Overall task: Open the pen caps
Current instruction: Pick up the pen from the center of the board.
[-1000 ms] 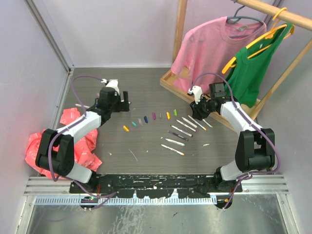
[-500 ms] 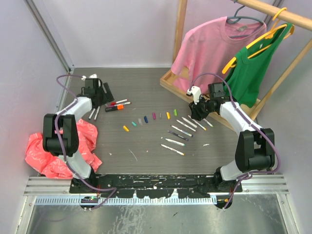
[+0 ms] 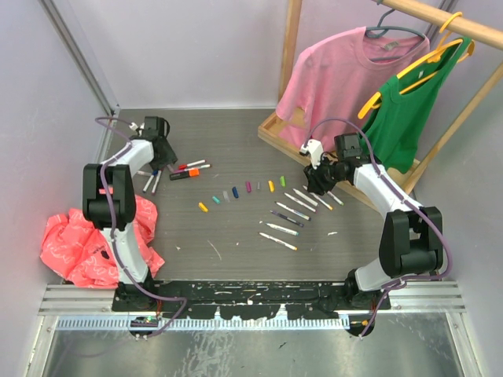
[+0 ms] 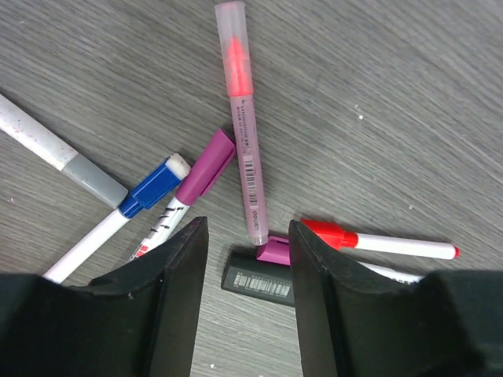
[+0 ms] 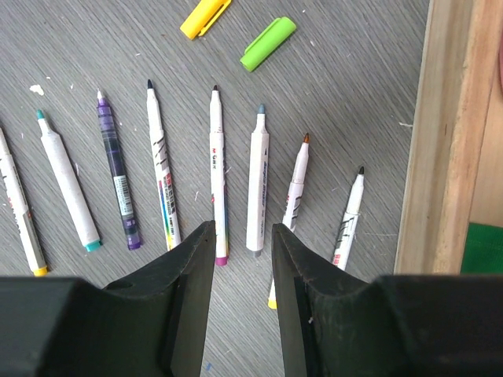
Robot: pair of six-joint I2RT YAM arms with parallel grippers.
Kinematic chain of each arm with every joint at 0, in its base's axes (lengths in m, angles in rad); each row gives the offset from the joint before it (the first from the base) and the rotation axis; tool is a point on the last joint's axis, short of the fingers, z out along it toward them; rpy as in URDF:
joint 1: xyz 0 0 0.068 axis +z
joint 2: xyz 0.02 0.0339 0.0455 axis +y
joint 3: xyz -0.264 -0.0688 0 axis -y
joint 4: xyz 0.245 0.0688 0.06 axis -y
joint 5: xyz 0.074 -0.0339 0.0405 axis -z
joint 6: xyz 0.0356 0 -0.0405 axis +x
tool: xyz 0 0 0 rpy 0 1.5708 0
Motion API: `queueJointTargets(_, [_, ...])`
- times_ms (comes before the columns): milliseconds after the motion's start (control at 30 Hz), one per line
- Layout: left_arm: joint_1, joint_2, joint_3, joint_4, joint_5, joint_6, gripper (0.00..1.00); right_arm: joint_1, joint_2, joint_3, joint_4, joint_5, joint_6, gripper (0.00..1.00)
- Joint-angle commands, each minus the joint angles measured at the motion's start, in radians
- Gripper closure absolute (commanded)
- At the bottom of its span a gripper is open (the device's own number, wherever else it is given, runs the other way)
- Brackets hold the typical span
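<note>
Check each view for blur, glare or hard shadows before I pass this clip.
Top external: even, soft light, no glare, the pens small but crisp. Left wrist: the pink highlighter sharp down to its barcode, the left hand a dark, underexposed mass. Right wrist: uncapped pens sharp with faint shadows, the right hand equally dark.

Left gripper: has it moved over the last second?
Yes: the left gripper went left and farther back, away from the yellow cap.
</note>
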Motion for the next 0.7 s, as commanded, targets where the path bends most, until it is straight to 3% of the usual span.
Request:
queueJointTargets(0, [-0.003,0.038,0.084,-0.047,-0.025,-0.009,0.54,0.006,-0.012,0.024,0.000,-0.023,-0.008,0.59])
queueJointTargets(333, [-0.003,0.127,0.161,-0.098,-0.001,-0.016,0.65,0.005,-0.005,0.023,-0.001,-0.024,-0.011,0.59])
queueJointTargets(667, [-0.002,0.170,0.198,-0.123,-0.005,-0.023,0.68,0.006,-0.005,0.025,-0.008,-0.028,-0.015,0.59])
